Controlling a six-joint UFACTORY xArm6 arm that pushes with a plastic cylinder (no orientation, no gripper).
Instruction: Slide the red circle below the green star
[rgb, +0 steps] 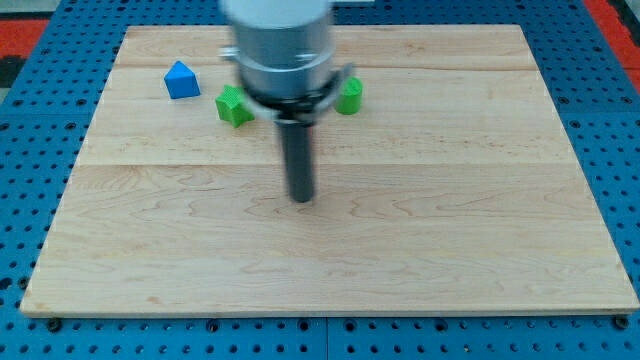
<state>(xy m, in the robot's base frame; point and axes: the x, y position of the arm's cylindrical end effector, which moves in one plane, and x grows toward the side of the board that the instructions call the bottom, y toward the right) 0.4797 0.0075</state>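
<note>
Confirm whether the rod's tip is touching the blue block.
No, my tip sits on bare wood, well apart from the blue block at the view's upper left.

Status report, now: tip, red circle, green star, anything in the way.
My tip on bare board, below all blocks. Red circle not visible, maybe hidden behind the arm. Two green blocks flank the arm; star shape uncertain. Blue block at the view's left.

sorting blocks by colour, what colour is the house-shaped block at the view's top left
Blue: the house-shaped block, in the camera view.
</note>
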